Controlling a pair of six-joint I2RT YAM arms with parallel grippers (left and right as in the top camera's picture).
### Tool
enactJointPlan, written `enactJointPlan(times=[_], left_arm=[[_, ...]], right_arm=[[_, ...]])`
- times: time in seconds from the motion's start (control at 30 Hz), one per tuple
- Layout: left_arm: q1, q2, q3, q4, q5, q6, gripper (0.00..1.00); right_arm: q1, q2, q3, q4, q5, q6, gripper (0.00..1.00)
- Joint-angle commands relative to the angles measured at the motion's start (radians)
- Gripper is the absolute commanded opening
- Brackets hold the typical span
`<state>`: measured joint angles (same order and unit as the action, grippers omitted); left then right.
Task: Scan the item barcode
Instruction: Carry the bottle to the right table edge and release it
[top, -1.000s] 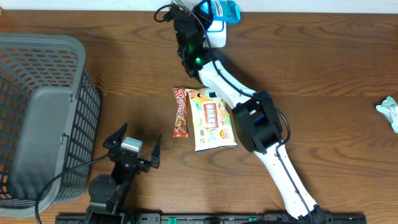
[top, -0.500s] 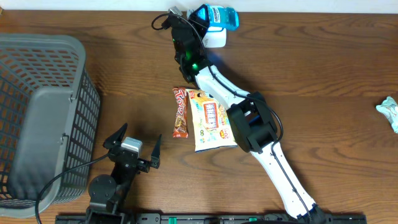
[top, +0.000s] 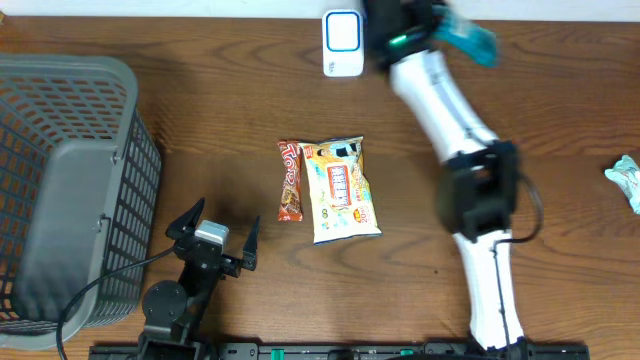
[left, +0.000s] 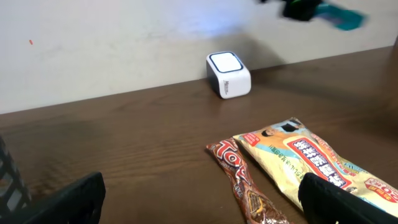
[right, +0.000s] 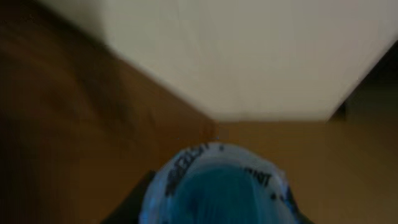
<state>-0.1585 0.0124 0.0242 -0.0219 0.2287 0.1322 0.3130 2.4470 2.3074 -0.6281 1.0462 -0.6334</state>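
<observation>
The right arm reaches to the overhead frame's upper edge, where the right gripper grips the blue bottle, its long axis running rightward, just right of the white scanner; the left gripper, gaping wide and empty at lower left, is much farther off.

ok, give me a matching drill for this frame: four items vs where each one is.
Items:
1 scanner
2 blue bottle
3 basket
4 snack bag

Places:
A far left side
B held in the right fingers
C back edge, near the middle
D centre, beside the candy bar

Pairs: 1-C, 2-B, 3-A, 4-D
</observation>
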Motion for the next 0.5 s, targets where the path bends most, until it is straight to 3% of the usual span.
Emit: enactJointPlan(times=[0.0,0.2,0.47], left_arm=[[-0.003,-0.001,-0.019,-0.030,0.002,0.009,0.99],[-0.003,-0.001,-0.019,-0.030,0.002,0.009,0.99],[-0.003,-0.001,-0.019,-0.030,0.002,0.010,0.99]], right_arm=[[-0.134,-0.018,0.000,-0.132,-0.047,0.296,0.09],[-0.349,-0.016,-0.050,-0.253,-0.231,0.387,0.09],[-0.558,-0.016,-0.208,-0.189,-0.256,0.402,0.13]])
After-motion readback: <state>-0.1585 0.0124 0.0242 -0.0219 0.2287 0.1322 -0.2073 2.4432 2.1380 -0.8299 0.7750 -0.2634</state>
